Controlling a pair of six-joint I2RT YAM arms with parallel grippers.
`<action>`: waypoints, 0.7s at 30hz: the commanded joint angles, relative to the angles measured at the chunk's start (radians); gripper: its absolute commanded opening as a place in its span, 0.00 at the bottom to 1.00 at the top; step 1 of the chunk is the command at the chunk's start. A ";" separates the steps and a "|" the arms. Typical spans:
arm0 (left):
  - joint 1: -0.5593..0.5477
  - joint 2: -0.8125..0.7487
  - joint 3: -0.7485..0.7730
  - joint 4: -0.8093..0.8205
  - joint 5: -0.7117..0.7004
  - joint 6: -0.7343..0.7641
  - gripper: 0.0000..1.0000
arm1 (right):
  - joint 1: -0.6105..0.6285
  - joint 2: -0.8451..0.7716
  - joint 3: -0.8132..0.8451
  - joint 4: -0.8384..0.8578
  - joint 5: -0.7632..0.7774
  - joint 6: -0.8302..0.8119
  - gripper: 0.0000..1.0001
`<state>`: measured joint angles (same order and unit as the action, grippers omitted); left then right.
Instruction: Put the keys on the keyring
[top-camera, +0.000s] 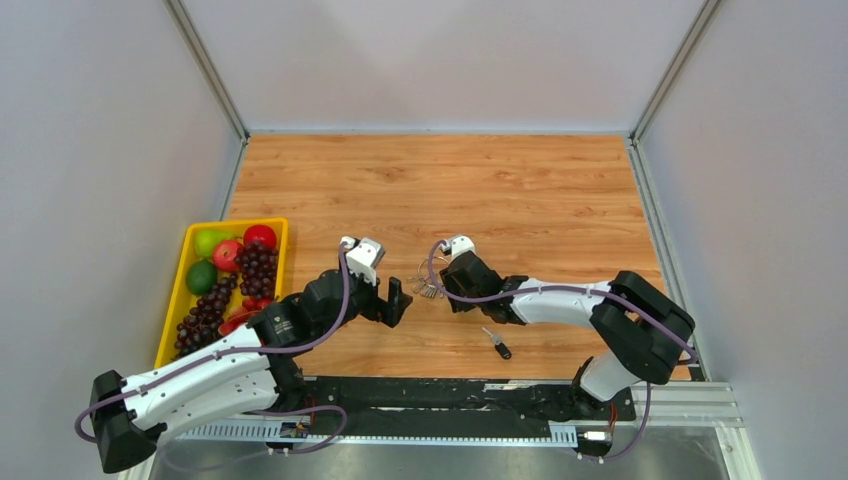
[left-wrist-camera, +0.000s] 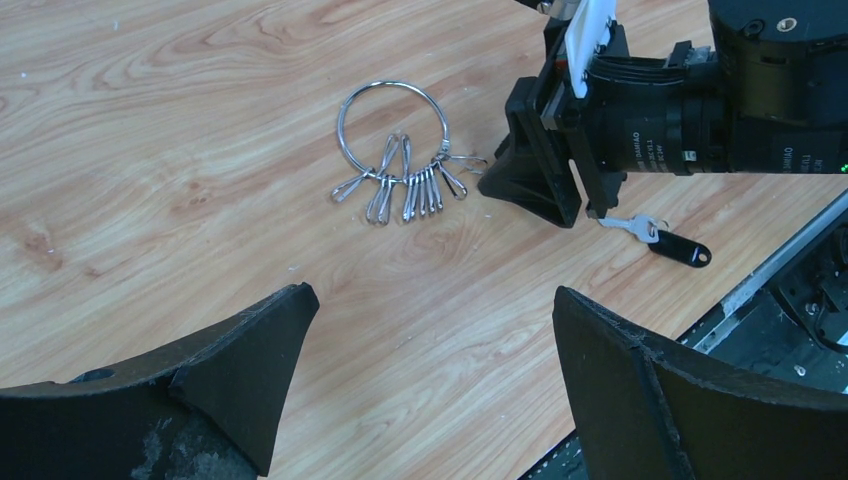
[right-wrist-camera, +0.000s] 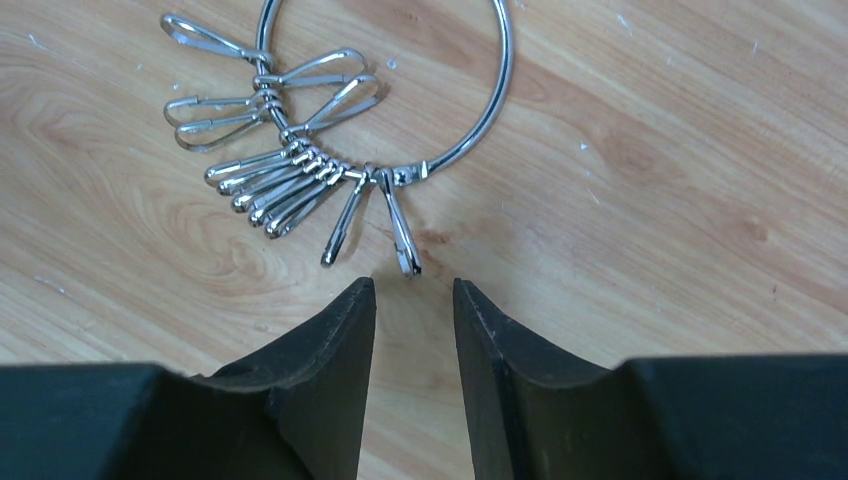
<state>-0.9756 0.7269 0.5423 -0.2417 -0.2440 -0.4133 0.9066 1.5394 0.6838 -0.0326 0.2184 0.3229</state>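
Note:
The keyring (top-camera: 428, 286) lies flat on the wooden table, a thin silver ring (left-wrist-camera: 392, 85) strung with several small silver clip-shaped pieces (left-wrist-camera: 405, 185). My right gripper (top-camera: 446, 285) sits low just right of it. In the right wrist view its tips (right-wrist-camera: 412, 288) stand a narrow gap apart with nothing between them, just short of the nearest piece (right-wrist-camera: 400, 235) on the ring (right-wrist-camera: 507, 75). A black-headed key (top-camera: 497, 343) with a short silver blade lies apart near the front edge, also in the left wrist view (left-wrist-camera: 672, 244). My left gripper (top-camera: 394, 303) is wide open and empty (left-wrist-camera: 435, 300), left of the ring.
A yellow tray (top-camera: 174, 295) of fruit and grapes stands at the left edge of the table. The black mounting rail (top-camera: 460, 395) runs along the near edge. White walls close in the back and sides.

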 joint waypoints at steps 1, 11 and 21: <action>-0.003 0.002 -0.001 0.042 0.014 0.018 1.00 | -0.001 0.038 0.023 0.062 0.016 -0.013 0.40; -0.003 0.013 -0.001 0.045 0.015 0.019 1.00 | -0.001 0.061 0.031 0.078 -0.018 -0.022 0.29; -0.003 0.027 0.004 0.045 0.017 0.019 1.00 | -0.001 0.013 0.001 0.058 -0.050 -0.008 0.29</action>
<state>-0.9756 0.7475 0.5419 -0.2413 -0.2367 -0.4099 0.9062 1.5818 0.7002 0.0357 0.2054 0.3080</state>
